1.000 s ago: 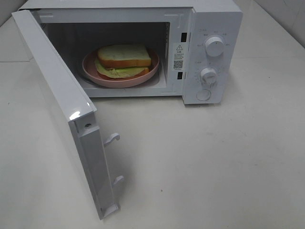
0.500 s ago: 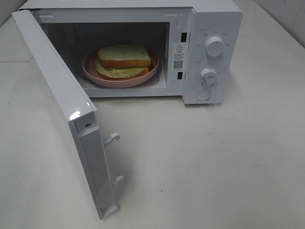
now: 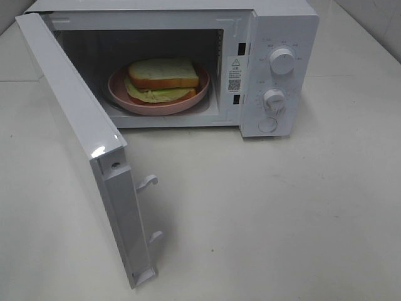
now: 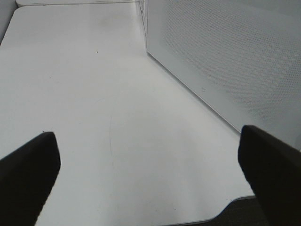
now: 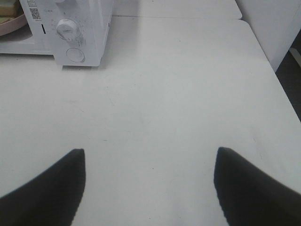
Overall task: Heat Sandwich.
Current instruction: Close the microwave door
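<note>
Nothing has moved since the earlier frames: door, plate and sandwich (image 3: 163, 74) are all in the same spots. Your left gripper (image 4: 148, 141) is spread wide with nothing between the fingers. It hangs over bare table (image 4: 94, 94) just beside the microwave (image 3: 285, 25), and its wrist view has the dotted face of the open door (image 3: 81, 138) close by. Neither gripper shows from the high camera.

Door stands wide open off the microwave's left side, two latch hooks (image 3: 147, 182) sticking off its free edge. Sandwich sits inside the microwave cavity on the pink plate (image 3: 156, 108). It's narrower than the plate, with a green layer poking out under the top bread slice. Plate rests on the cavity floor, roughly centred.

Right of the cavity is a warning label (image 3: 234, 74) with a QR code. Then comes the control panel: upper dial (image 3: 282, 61), lower dial (image 3: 274, 98), and a round button (image 3: 267, 125) under them.

Your right gripper (image 5: 150, 155) is spread too and empty, over the table in front of and to the right of the microwave, well apart from it. Its wrist view catches the lower dial, the button and a sliver of the plate.
</note>
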`<state>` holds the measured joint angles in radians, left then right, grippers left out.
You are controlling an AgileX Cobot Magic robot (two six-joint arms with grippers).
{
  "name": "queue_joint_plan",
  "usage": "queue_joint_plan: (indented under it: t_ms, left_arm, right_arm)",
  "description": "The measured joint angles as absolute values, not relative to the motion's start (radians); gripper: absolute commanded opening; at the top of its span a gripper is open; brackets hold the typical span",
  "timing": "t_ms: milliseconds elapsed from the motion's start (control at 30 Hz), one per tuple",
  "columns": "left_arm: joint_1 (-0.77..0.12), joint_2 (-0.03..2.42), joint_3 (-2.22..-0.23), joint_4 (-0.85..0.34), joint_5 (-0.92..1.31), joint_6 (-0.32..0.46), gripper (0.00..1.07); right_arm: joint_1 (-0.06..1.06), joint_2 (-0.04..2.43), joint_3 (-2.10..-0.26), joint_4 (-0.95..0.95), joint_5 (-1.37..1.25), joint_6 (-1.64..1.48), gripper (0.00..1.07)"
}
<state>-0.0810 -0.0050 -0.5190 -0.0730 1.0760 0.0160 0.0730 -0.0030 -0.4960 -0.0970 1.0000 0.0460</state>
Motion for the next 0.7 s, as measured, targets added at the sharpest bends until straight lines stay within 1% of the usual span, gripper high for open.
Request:
queue_joint_plan:
  t_ms: [700]
  left_arm:
    - [-0.081, -0.005, -0.523, -0.073, 1.070, 0.016, 0.98]
  right_arm:
    - [0.073, -0.003, -0.496, -0.097, 1.000, 0.046, 0.74]
